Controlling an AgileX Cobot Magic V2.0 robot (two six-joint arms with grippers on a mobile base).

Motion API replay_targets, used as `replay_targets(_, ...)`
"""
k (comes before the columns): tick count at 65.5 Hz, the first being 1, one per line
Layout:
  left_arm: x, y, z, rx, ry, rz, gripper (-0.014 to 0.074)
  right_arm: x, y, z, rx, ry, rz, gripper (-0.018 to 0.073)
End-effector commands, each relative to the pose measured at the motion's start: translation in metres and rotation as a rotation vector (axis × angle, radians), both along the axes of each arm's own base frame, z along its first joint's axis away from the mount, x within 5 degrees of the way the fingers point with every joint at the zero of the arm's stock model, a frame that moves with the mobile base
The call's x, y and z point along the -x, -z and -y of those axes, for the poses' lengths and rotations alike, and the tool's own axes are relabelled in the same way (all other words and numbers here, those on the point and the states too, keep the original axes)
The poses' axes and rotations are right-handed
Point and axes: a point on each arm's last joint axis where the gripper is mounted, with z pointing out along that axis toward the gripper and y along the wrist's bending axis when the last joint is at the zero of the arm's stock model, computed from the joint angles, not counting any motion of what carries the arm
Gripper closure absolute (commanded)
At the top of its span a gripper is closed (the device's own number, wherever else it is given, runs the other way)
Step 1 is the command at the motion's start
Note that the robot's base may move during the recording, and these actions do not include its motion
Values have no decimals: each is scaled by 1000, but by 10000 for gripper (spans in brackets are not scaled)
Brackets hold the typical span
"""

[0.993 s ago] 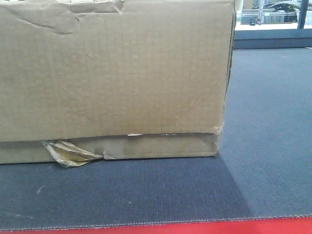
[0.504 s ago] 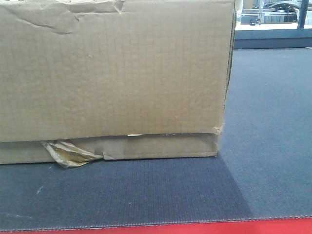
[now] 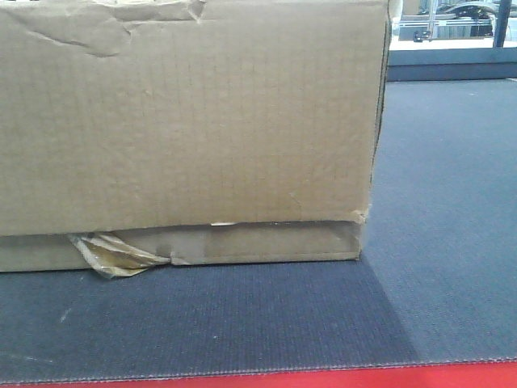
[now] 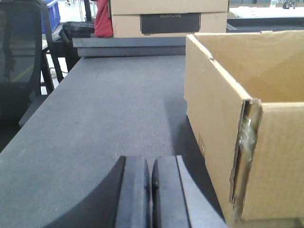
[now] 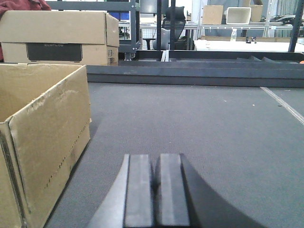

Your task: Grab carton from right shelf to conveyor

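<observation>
Now the creased corrugated carton (image 3: 186, 121) sits on the woven conveyor (image 3: 436, 242), both claws pressed together.

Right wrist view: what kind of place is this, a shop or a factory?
Probably a warehouse or packing test area: an open carton sits on a wide grey conveyor, with another cardboard box and metal racks behind.

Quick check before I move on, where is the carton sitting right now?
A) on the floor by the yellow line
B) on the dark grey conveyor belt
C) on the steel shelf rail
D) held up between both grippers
B: the carton rests with its bottom edge flat on the woven conveyor, while the left gripper and right gripper sit shut on either side of it, holding nothing.
</observation>
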Motion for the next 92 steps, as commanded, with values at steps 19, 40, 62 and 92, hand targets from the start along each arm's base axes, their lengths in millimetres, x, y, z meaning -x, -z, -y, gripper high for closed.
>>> replay_targets(19, -17, 17, 6, -6, -19, 161, 576, 0, -1, 1, 17, 12, 17, 637)
replay_targets(40, -36, 77, 6, 64, -6, 180, 576, 0, -1, 1, 17, 12, 17, 637)
replay_targets(62, -36, 78, 6, 69, -6, 179, 576, 0, -1, 1, 17, 12, 17, 637)
replay_targets(92, -36, 78, 6, 69, -6, 179, 576, 0, -1, 1, 17, 12, 17, 637)
